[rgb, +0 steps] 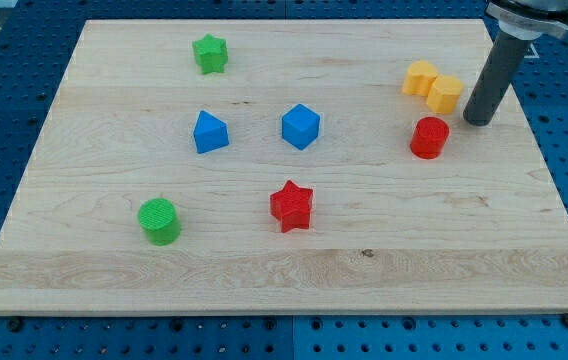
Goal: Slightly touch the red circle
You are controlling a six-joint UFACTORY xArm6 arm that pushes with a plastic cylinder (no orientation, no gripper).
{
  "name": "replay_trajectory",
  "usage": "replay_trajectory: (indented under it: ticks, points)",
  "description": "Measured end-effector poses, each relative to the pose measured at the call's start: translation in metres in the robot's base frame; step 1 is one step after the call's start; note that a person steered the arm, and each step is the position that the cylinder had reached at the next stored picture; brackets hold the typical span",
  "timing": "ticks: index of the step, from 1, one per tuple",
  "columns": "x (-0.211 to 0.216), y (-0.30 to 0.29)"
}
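The red circle (pixel 429 137) is a short red cylinder at the view's right, on the wooden board (pixel 114 290). My tip (pixel 479 122) is the lower end of the dark rod that comes down from the view's top right. It stands just right of and slightly above the red circle, with a small gap between them. The two are not touching.
Two yellow blocks (pixel 420 78) (pixel 446 94) sit touching each other just above the red circle, left of the rod. A blue cube (pixel 301 126), a blue block (pixel 210 132), a green star (pixel 210 53), a red star (pixel 291 205) and a green cylinder (pixel 159 221) lie further left.
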State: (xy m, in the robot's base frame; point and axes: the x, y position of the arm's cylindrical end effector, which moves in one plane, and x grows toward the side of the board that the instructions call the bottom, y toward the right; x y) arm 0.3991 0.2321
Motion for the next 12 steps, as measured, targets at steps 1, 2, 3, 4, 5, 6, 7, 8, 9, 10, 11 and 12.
replay_trajectory:
  ticks: [1,2,3,4,5,6,7,8,9,10,11,12]
  points:
    - [0.016,0.000]
    - [0.016,-0.002]
    - [0.014,-0.014]
    - [0.009,-0.023]
    - [0.006,-0.026]
    - [0.006,-0.028]
    - [0.006,-0.032]
    - [0.006,-0.033]
    - [0.006,-0.035]
    - [0.005,-0.041]
    - [0.004,-0.042]
    - [0.004,-0.042]
